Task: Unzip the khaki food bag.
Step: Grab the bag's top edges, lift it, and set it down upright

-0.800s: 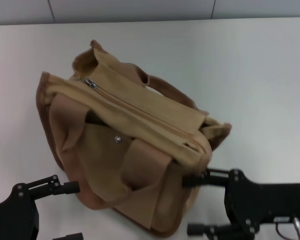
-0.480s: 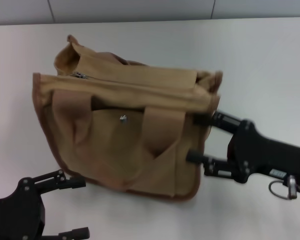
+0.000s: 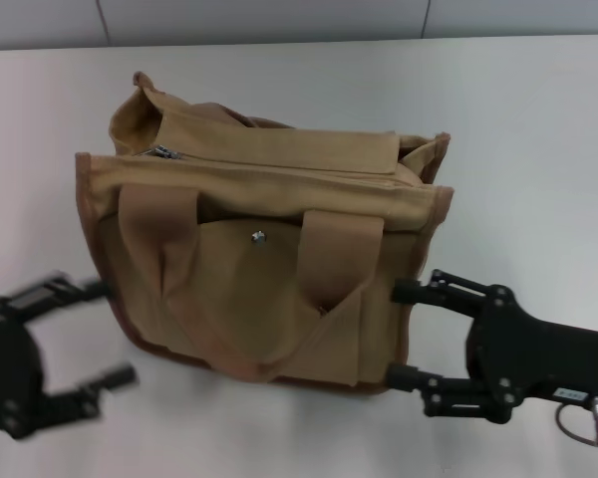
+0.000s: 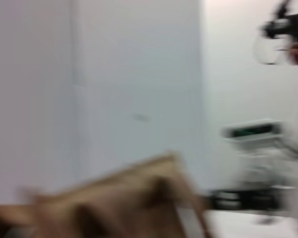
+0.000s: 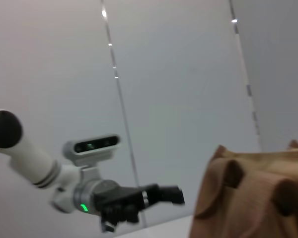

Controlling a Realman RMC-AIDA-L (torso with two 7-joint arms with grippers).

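The khaki food bag (image 3: 249, 299) stands upright mid-table with its front pocket and snap stud (image 3: 258, 237) facing me. Its top zipper is shut, with the metal pull (image 3: 162, 152) at the left end. The front handle (image 3: 329, 249) hangs over the pocket. My right gripper (image 3: 404, 335) is open, its two fingers at the bag's lower right edge. My left gripper (image 3: 118, 333) is open and blurred at the bag's lower left edge. The bag's top shows in the left wrist view (image 4: 129, 203) and in the right wrist view (image 5: 253, 193).
The white table (image 3: 528, 149) stretches around the bag, with a grey wall behind it. In the right wrist view the left arm (image 5: 30, 153) and its gripper (image 5: 159, 196) show beyond the bag.
The bag has turned and now stands upright, front toward me. The right gripper has moved to the bag's lower right edge. The left gripper has swung up to its left side.
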